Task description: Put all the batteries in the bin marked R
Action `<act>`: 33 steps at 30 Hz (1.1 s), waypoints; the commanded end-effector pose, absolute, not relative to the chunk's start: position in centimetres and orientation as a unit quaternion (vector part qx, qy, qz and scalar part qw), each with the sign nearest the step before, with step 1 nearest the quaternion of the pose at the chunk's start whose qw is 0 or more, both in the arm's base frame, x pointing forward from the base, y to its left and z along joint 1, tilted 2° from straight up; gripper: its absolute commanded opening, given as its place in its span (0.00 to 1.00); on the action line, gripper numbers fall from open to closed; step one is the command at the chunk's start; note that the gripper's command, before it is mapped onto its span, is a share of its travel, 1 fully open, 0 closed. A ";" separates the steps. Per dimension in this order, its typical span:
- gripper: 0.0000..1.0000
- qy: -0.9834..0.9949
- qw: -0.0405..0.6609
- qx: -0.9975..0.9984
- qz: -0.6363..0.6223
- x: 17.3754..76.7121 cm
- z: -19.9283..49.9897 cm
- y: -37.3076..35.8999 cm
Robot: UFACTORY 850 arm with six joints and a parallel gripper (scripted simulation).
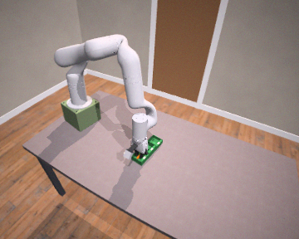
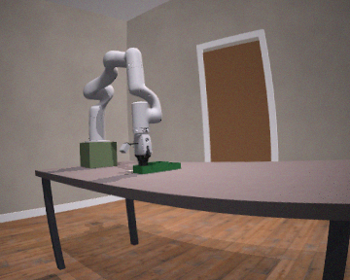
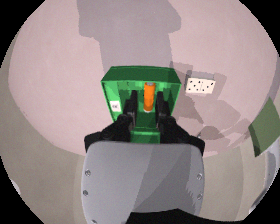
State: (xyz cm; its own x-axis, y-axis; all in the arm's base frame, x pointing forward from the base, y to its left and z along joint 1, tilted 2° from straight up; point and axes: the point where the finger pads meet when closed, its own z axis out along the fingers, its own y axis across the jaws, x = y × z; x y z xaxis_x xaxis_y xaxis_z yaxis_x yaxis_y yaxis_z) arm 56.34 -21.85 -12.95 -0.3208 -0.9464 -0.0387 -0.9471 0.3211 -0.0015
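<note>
A green bin (image 1: 157, 142) (image 2: 164, 166) (image 3: 119, 83) stands on the table, near the middle of its left half. Its mark is too small to read. An orange battery (image 3: 148, 94) (image 1: 138, 158) lies inside the bin at its near end. My gripper (image 3: 146, 98) (image 1: 139, 153) (image 2: 143, 162) points straight down into that end of the bin. Its fingers stand apart on either side of the battery with a gap on both sides, so it is open and the battery rests in the bin.
A small white block with dots (image 3: 203, 86) (image 1: 127, 155) lies on the table just beside the bin. The arm's green base block (image 1: 80, 114) (image 2: 98, 155) stands at the table's far left corner. The table's front edge (image 1: 90, 191) is near.
</note>
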 end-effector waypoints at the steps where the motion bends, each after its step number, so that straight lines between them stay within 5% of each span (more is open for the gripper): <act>1: 0.28 0.813 0.017 -0.583 0.010 56.4 -12.9 -21.9; 33: 0.28 0.813 0.017 -0.583 0.010 56.4 -7.9 -22.1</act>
